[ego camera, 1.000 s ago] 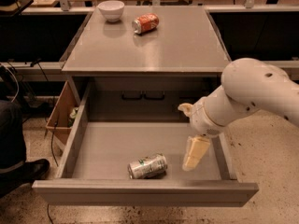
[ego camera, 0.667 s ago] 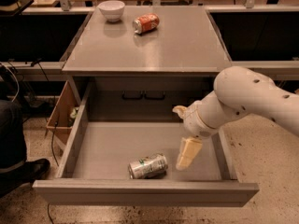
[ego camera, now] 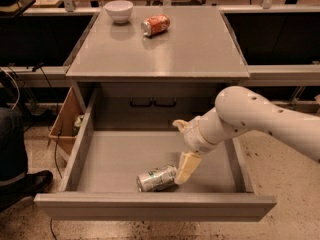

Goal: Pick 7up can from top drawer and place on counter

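My gripper (ego camera: pixel 183 150): inside the top drawer (ego camera: pixel 150 206), right of centre, jaws spread, lower finger at the 7up can's (ego camera: pixel 157 178) right end. Drawer floor left of the can: bare, reachable from above; side walls hem it in. Counter (ego camera: pixel 200 49): front and right free. A bowl (ego camera: pixel 119 11) and an orange can (ego camera: pixel 155 24) occupy the back left.

The 7up can (ego camera: pixel 156 178) looked like shiny, dented metal. The drawer (ego camera: pixel 115 159) was matt grey metal, the counter (ego camera: pixel 165 49) smooth and faintly glossy. The pincer (ego camera: pixel 178 151), low in the drawer just beside the can, had cream fingers (ego camera: pixel 187 166), perhaps rubbery plastic, spread apart; the arm (ego camera: pixel 250 114) was smooth white plastic.
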Controlling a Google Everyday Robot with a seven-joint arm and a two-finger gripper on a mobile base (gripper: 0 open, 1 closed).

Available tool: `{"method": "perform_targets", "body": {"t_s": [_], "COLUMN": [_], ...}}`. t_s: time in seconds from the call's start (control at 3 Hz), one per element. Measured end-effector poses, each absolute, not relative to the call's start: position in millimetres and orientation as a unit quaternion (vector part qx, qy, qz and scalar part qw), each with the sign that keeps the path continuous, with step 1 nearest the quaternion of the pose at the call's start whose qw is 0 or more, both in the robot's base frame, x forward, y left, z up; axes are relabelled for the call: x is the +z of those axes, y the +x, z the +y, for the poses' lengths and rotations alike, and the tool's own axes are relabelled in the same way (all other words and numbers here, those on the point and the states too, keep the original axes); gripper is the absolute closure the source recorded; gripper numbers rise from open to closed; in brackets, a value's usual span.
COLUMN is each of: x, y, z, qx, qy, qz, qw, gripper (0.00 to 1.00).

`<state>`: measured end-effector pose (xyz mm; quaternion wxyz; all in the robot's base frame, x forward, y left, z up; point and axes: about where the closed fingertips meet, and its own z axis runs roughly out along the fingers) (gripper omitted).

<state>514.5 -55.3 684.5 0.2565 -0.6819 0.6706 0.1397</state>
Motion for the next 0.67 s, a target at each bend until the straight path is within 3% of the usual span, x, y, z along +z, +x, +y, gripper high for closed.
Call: {"method": "perform_targets", "body": {"t_s": [0.67], "x": [648.6], "y": [507.3], "z": [-15.8], "qx": [0.188], "qy": [-0.686], "qz": [0.646], "qw": [0.275], "gripper": [0.00]}}
